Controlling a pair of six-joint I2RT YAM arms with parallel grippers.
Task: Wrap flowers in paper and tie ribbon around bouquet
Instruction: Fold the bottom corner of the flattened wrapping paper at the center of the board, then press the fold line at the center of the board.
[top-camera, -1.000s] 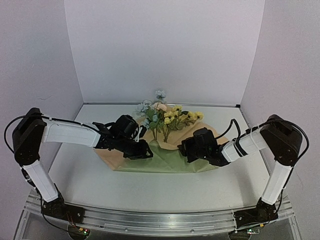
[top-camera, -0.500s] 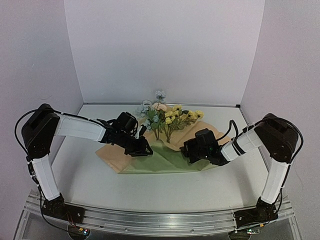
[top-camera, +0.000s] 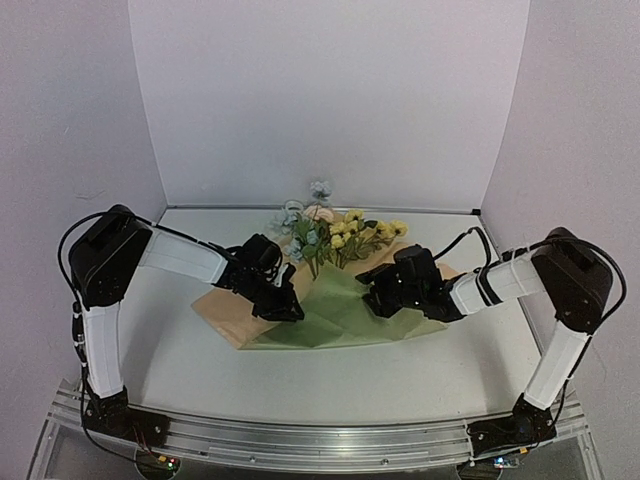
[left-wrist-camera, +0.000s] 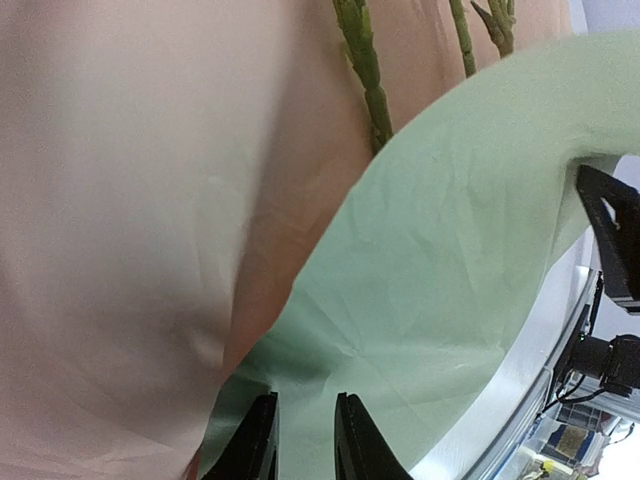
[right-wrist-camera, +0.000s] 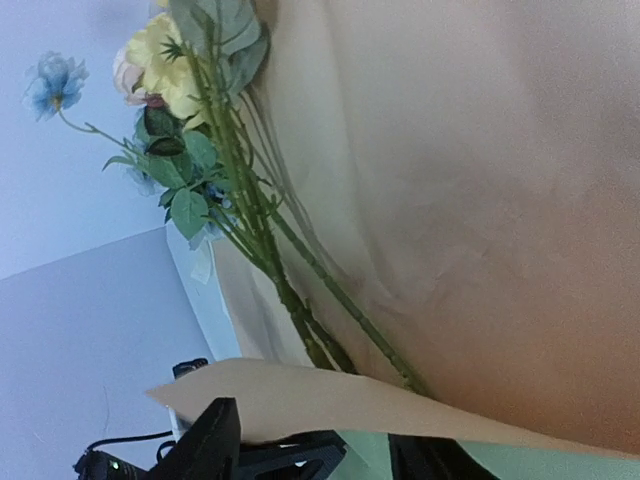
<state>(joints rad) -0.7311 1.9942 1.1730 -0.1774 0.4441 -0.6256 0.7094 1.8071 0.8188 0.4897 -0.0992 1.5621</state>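
White walls (top-camera: 330, 100) are seen on three sides of a pale bench (top-camera: 180, 350), viewed from above, with two white and black arms reaching in from the lower left and lower right.

At the centre of the overhead view the paper (top-camera: 335, 310) is spread on the bench. Its tan-brown side is shown at the left and right. An olive-green flap is folded up across the front, peaking at the middle. The flowers (top-camera: 325, 235) are laid on the paper, with blue, yellow and pink blooms fanned just above centre and thin green stems running down under the flap.

The left gripper (top-camera: 283, 305) is placed at the left edge of the green flap. In the left wrist view its two dark fingers (left-wrist-camera: 262, 440) are seen at the bottom centre, set narrowly apart, with green paper (left-wrist-camera: 450, 280) filling the right half and showing through the gap. Tan paper fills the left half, and stems (left-wrist-camera: 365, 70) enter at the top.

The right gripper (top-camera: 378, 295) is held at the right side of the flap, right of centre. In the right wrist view its jaws (right-wrist-camera: 315, 450) are spread wide at the bottom, with a tan paper edge lying across the space just above them. Flower stems (right-wrist-camera: 270, 250) run diagonally from the upper left over tan paper (right-wrist-camera: 480, 180).
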